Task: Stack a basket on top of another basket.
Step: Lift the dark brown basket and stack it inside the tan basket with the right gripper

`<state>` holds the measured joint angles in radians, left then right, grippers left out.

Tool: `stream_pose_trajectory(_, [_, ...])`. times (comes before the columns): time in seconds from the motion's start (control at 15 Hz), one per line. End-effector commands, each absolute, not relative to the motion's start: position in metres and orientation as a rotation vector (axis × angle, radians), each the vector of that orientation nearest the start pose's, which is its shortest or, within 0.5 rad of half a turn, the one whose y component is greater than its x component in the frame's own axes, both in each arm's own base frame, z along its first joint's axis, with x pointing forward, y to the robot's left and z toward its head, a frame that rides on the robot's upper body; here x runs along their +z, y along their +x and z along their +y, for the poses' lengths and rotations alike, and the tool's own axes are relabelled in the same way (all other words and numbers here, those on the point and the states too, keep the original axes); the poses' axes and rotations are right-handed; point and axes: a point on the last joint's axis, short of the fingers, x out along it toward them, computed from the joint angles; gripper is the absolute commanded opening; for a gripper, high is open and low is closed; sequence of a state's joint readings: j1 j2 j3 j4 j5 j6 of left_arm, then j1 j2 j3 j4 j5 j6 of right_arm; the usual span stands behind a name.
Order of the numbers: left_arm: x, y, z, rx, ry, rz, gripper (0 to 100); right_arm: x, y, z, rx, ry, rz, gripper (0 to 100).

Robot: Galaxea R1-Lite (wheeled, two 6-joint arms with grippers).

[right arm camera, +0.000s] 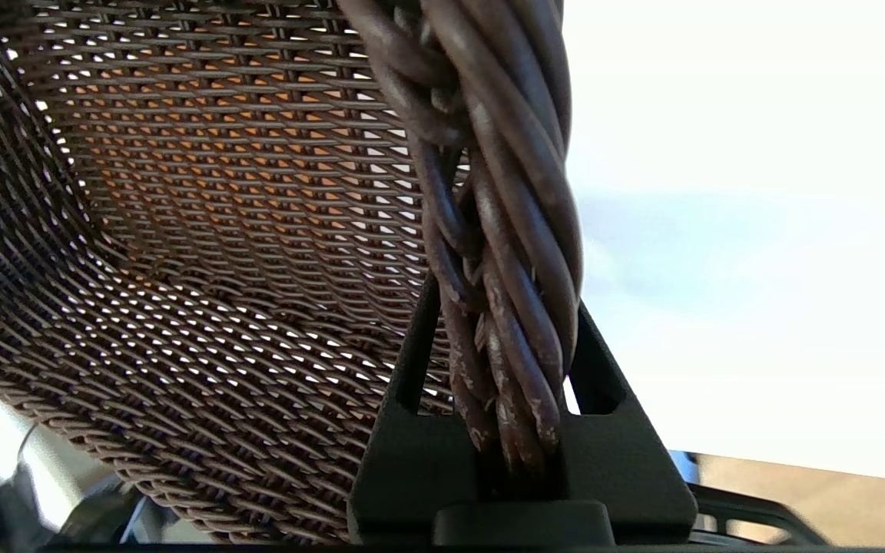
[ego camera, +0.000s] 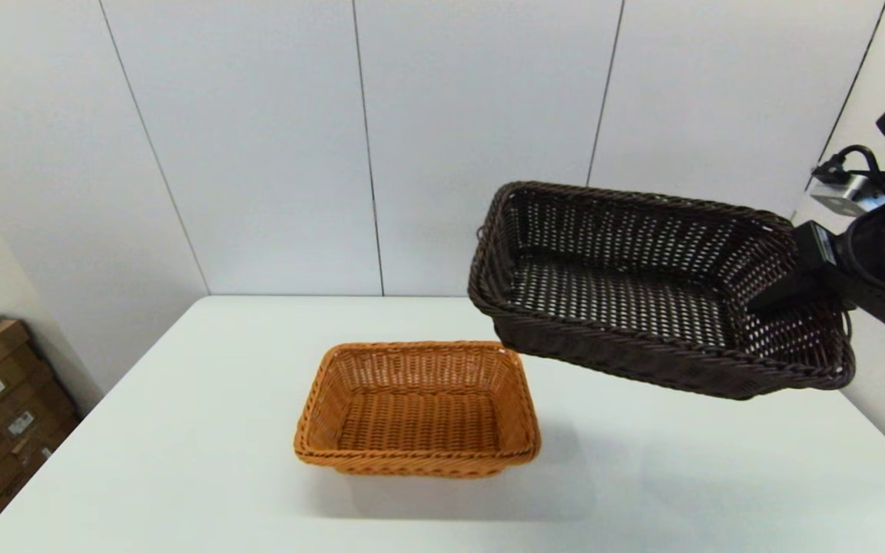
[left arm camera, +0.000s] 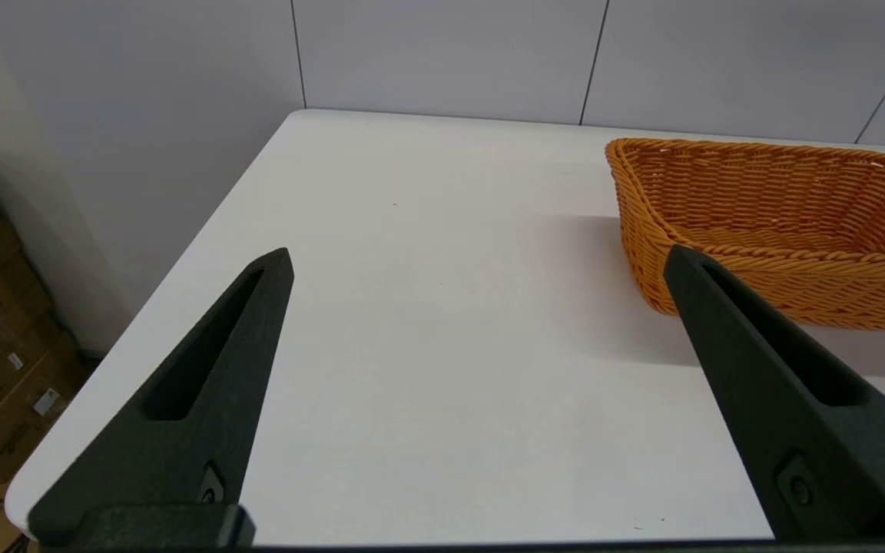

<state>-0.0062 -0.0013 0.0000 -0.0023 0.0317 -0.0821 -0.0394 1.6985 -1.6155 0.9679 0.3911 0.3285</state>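
Two baskets were well apart: the dark basket (ego camera: 642, 292) hung tilted above the tabletop (ego camera: 181, 461), its rim pinched in the right gripper (right arm camera: 512, 430) jaws. Recommended: level it, centre over the orange basket (ego camera: 418, 408), lower squarely. Left gripper (left arm camera: 481, 261) idle, jaws wide.

Orange basket (left arm camera: 780, 230) cut off, L wrist.

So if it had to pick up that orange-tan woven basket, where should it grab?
Probably the braided rim of the orange-tan rectangular wicker basket, from above, one finger inside and one outside. It sits upright and open, and the right claw holds the dark brown wicker basket that way.
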Motion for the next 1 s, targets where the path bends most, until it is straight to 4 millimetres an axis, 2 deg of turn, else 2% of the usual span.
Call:
stream_pose_trajectory(0.07, [0.076,-0.023,0.001,0.026,-0.083,-0.006,100,0.276,0.268,0.051,0.276,0.491,1.125,0])
stream_pose_trajectory(0.4, [0.076,-0.023,0.001,0.026,-0.083,-0.004,100,0.259,0.288,0.112,0.371,0.457,1.163,0])
stream_pose_trajectory(0.6, [0.076,-0.023,0.001,0.026,-0.083,-0.004,100,0.255,0.301,0.13,0.39,0.44,1.148,0])
stream_pose_trajectory(0.8, [0.076,-0.023,0.001,0.026,-0.083,-0.004,100,0.251,0.313,0.136,0.392,0.442,1.146,0])
stream_pose_trajectory(1.0, [0.076,-0.023,0.001,0.026,-0.083,-0.004,100,0.233,0.324,0.148,0.375,0.408,1.191,0])
